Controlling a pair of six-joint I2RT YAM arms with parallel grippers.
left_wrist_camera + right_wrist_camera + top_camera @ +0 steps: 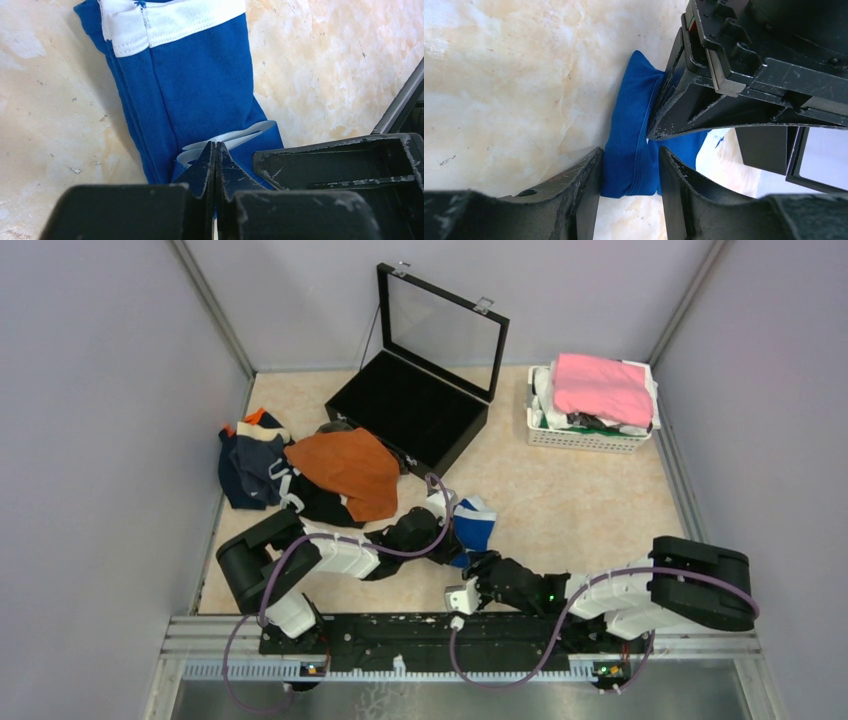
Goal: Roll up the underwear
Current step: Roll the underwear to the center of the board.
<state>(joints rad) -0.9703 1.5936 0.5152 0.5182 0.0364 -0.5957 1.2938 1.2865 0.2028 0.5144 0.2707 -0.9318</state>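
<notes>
the blue underwear [473,523] lies folded into a narrow strip near the middle of the desk [570,510], white waistband [165,25] at the end away from your left tool [216,148]. your left tool is fully closed, its two fingers flat against each other, with the tips pressed onto the near end of the strip where a curl of white trim [235,137] shows. you can't tell whether any cloth is caught between them. your right tool [630,152] stands about half open and straddles a corner of the same blue fold, one finger [584,185] on each side and the cloth filling the gap. whether it is pinching or only bracketing it is not clear. the other pairs sit in a heap at the left edge, a rust-orange pair [345,470] on top and a navy pair [250,465] beside it. a black case [410,410] stands open behind the heap.
</notes>
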